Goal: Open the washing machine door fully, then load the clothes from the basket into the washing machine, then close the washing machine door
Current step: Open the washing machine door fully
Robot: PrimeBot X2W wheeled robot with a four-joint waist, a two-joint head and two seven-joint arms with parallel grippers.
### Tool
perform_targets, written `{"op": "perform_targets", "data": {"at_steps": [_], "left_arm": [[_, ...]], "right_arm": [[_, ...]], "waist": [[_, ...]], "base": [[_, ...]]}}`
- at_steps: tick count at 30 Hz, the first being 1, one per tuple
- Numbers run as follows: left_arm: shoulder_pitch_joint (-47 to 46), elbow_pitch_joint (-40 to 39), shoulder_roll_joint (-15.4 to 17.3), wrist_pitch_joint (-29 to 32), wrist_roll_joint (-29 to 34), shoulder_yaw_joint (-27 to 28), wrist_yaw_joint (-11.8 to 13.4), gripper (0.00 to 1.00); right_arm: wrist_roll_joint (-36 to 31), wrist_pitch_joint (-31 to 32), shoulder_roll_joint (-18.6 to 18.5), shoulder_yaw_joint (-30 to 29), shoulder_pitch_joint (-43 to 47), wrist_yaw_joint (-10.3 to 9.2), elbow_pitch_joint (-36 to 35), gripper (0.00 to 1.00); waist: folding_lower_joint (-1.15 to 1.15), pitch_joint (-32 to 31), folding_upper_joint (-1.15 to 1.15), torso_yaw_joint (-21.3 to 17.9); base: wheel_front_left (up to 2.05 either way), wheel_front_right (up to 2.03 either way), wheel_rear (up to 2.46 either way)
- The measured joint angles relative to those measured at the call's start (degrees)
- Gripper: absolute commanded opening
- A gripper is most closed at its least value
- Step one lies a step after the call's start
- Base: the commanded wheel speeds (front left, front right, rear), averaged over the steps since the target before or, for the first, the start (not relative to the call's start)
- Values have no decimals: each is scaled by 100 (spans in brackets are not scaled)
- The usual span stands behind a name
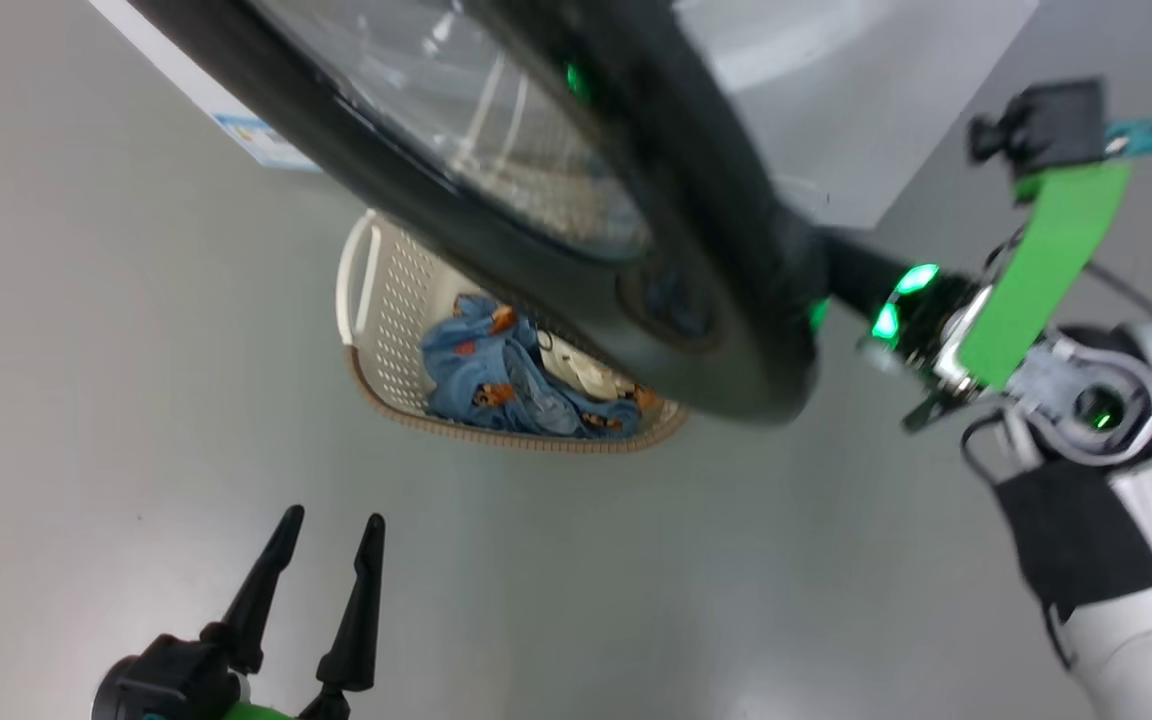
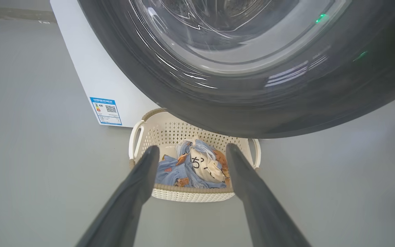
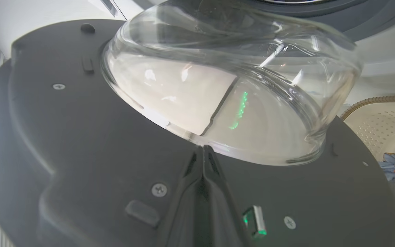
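Glossy black, the washing machine door [image 1: 726, 340] is standing part open over the basket [image 1: 386, 300], which is sitting on the floor just beside the washing machine [image 2: 91, 68] with the clothes [image 1: 496, 370] lying inside. The right gripper [image 3: 202, 149] is the nearer one to the door, its fingers pinched together with nothing between them; it is lying along the door's inner face, tips at the foot of the glass bowl [image 3: 238, 85]. Judging by that, the opening step is looking unfinished, and the push is needing to go outward against that face. The left gripper [image 1: 328, 525] is hovering spread wide and empty, pointing toward the basket from well apart.
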Motion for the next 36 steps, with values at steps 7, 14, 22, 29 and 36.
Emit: {"op": "perform_targets", "data": {"at_steps": [7,14,22,29,36], "left_arm": [[42,133,1,0,-122,-25,19,100],[217,191,3,0,-226,-123,18,100],[260,209,5,0,-421,-336,67,100],[274,209,7,0,-490,-494,102,100],[355,211,9,0,-500,-470,127,100]], "right_arm": [[-49,-137,186,452,623,-7,-55,0],[-155,-372,464,948,1006,-8,-52,0],[-155,-789,649,1361,1213,-8,209,0],[-123,-1181,777,1720,1273,-8,456,0],[23,-1381,821,2018,1382,-8,549,0]], "waist": [[0,-555,0,113],[0,-1076,0,287],[-1,-1490,0,599],[0,-1782,0,842],[0,-2012,0,882]], "base": [[0,0,0],[0,0,0],[0,0,0],[0,0,0],[0,0,0]]}}
